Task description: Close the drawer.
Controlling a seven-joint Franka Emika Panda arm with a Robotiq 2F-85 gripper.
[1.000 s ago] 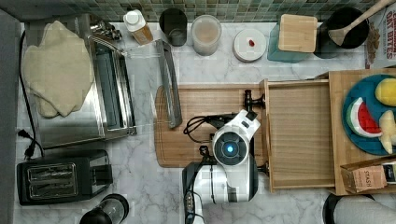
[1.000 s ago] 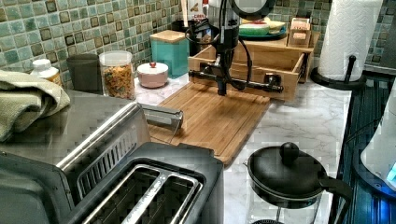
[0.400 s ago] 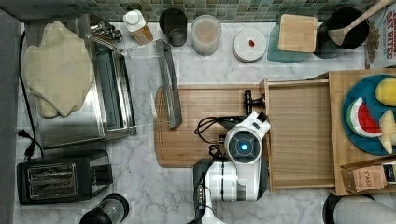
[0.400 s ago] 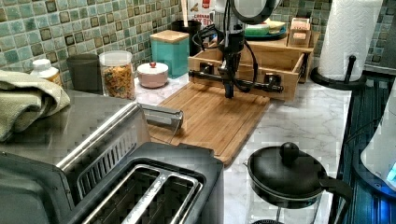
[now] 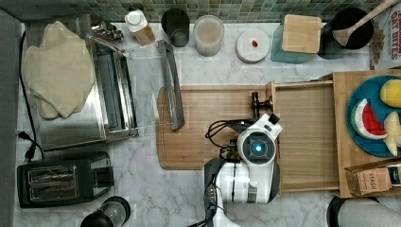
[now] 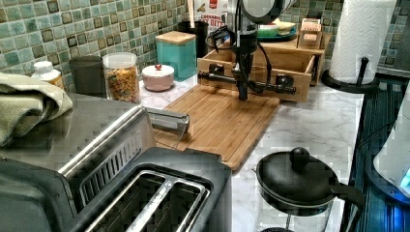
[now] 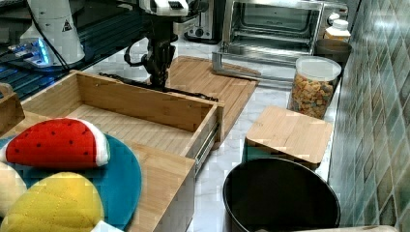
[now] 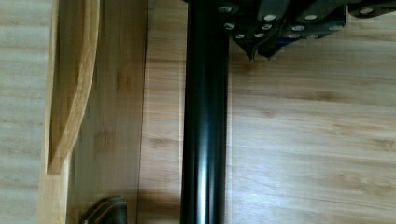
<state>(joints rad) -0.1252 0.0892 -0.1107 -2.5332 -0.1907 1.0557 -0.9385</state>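
- Hanging straight down from the white arm, the pincer sits just in front of the drawer, its tips low over the cutting board.
- Fingertips come together to one point in the wrist view, so the pincer is clenched with nothing between its tips.
- That point lies just beside the drawer's long black handle bar, on the board side of it; contact with the bar cannot be told.
- The drawer stands pulled out of its bamboo housing, its bare floor open to the top view, its front panel facing the cutting board.
- In the left view the handle bar runs across that front panel on two black mounts, and the pincer crosses it near the middle.
- On top of the housing rests a blue plate with a plush watermelon slice and a yellow plush fruit; a tea box sits near it.
- Along the tiled wall on the marble desk: a teal canister with a square wooden lid, a cereal jar, a small pink lidded dish and a dark pot.
- At the top view's left a toaster oven has its door down, a cloth draped on top, and a black toaster beside it.
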